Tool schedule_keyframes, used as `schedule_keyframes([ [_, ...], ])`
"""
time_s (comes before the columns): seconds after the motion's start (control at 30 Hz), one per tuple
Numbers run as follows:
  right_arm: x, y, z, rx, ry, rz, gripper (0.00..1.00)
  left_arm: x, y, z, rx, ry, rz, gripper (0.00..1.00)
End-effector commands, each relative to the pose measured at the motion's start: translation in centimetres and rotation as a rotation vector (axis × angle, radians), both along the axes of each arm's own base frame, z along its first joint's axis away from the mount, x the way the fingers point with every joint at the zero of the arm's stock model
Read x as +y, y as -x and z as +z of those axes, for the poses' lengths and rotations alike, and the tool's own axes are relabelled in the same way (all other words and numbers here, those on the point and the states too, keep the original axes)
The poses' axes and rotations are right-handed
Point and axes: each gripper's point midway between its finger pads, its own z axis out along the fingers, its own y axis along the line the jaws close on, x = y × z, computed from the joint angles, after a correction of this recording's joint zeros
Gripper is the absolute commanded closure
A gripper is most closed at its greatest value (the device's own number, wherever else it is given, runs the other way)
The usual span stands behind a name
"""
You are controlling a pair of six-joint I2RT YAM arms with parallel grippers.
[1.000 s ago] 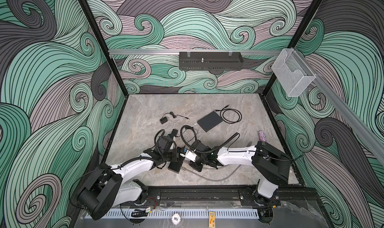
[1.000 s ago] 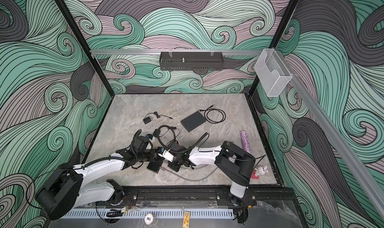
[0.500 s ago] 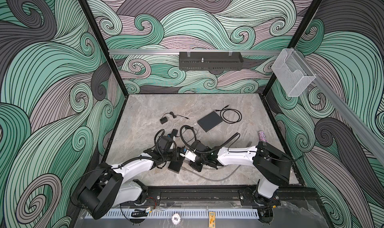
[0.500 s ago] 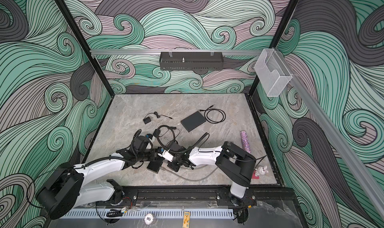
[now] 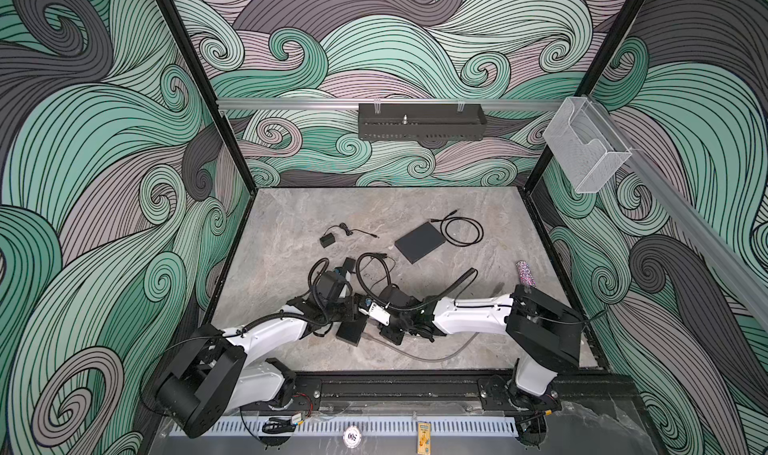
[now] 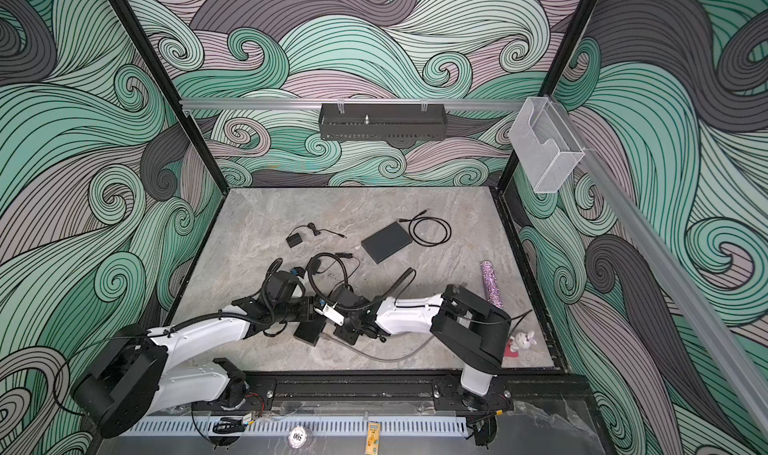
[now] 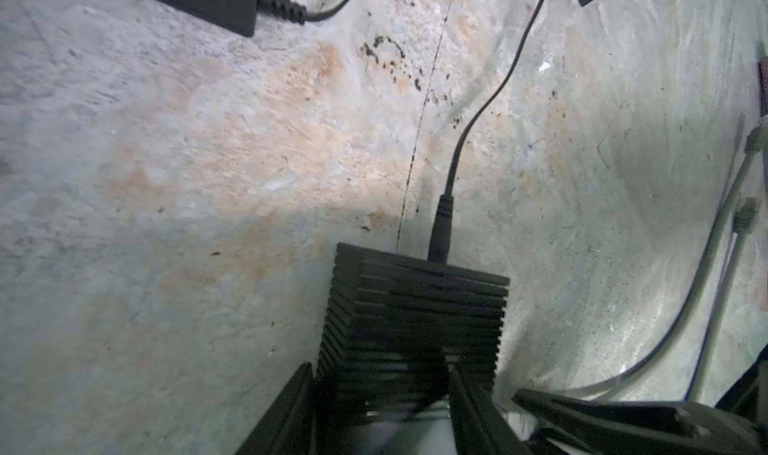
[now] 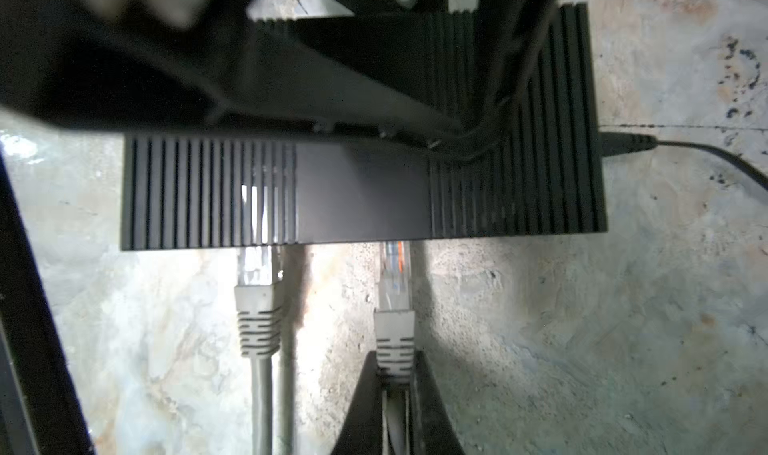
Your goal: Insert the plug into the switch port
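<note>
Now clamping a narrow, oblong, matte black ribbed box (image 7: 415,320) with the left hand (image 7: 378,409), black fingers (image 7: 286,411) set part-way apart and pressed on its two long sides. Located about mid-width of the grey marbled counter (image 5: 291,224), toward its near edge, between the two white arms in both top views.

Pinching the grey ribbed boot of a clear-tipped network plug (image 8: 395,291) in the right hand (image 8: 395,386), fingers almost together. Aimed square at one long side of the box, clear tip just passing under the box's upper edge. Hidden beneath that edge in the right wrist view: the switch port; cannot tell how deep the tip sits.

Beside it on the same side, toward the end away from the power lead: a second grey-booted plug (image 8: 257,303), tip likewise under the edge. Plugged into the box's end face opposite the left hand: a thin black lead with a round barrel plug (image 7: 441,228). Looping over the counter near the right arm: a thin grey cable (image 5: 436,355).

Farther back, right of centre: a wide flat dark-grey square box (image 5: 419,242), with a coiled black cable (image 5: 463,232) just beside it on the right. Left of those: a small black adapter block (image 5: 327,239). Near the right edge: a glittery purple tube (image 5: 525,272), well apart from the rest.
</note>
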Motion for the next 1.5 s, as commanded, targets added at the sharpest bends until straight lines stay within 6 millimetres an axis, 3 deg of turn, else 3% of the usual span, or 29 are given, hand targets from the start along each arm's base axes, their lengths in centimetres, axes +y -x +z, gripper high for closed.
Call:
schedule_keyframes([
  [0.0, 3.2, -1.1, 2.9, -0.090, -0.134, 0.005, 1.00, 0.4, 2.1, -1.9, 0.094, -0.010, -0.012, 0.49],
  [0.27, 4.4, 0.0, 3.6, -0.116, -0.145, 0.035, 1.00, 0.4, 2.2, -2.0, 0.102, 0.000, -0.009, 0.49],
  [0.63, 3.7, -2.3, 3.5, -0.163, -0.099, -0.112, 1.00, 0.4, 3.4, -2.2, 0.127, 0.046, 0.012, 0.49],
  [0.97, 4.4, -2.5, 4.3, -0.144, -0.127, -0.141, 1.00, 0.5, 4.5, -2.7, 0.157, 0.089, 0.027, 0.50],
  [1.47, 6.4, 0.3, 5.7, -0.016, -0.250, -0.114, 1.00, 0.5, 4.5, -2.7, 0.162, 0.098, 0.043, 0.50],
])
